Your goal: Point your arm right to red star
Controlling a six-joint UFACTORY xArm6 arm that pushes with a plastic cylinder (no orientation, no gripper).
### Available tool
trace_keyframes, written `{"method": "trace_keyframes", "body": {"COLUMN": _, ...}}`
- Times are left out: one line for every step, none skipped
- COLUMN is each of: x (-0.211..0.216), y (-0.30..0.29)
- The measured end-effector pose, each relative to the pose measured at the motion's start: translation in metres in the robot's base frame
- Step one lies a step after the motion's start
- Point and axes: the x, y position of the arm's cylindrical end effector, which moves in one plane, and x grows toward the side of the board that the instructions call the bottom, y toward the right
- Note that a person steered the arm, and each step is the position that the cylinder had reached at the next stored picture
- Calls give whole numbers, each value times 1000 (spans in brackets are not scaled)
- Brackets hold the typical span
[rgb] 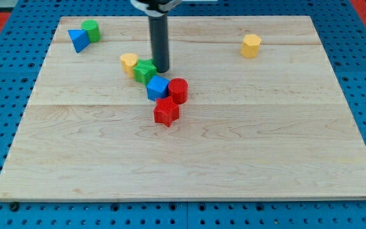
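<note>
Standing upright, my tip [161, 69] beside green block [145, 70]

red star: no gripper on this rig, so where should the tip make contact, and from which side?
Contact only, no grasp. My tip sits up beside the green block. The red star is lowest in the cluster; the blue block and red cylinder crowd its top side. Its right flank is open, so I'd probably swing round the cylinder and approach there.
</note>
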Motion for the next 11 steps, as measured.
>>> {"method": "trace_keyframes", "body": {"x": 39, "y": 1}}
{"method": "trace_keyframes", "body": {"x": 23, "y": -33}}
{"method": "trace_keyframes", "body": {"x": -17, "y": -70}}
{"method": "trace_keyframes", "body": {"x": -65, "y": -78}}
{"method": "trace_keyframes", "body": {"x": -88, "y": -82}}
{"method": "trace_keyframes", "body": {"x": -41, "y": -58}}
{"method": "trace_keyframes", "body": {"x": -15, "y": -54}}
{"method": "trace_keyframes", "body": {"x": -23, "y": -45}}
{"method": "trace_keyframes", "body": {"x": -25, "y": 10}}
{"method": "trace_keyframes", "body": {"x": -11, "y": 80}}
{"method": "trace_keyframes", "body": {"x": 52, "y": 129}}
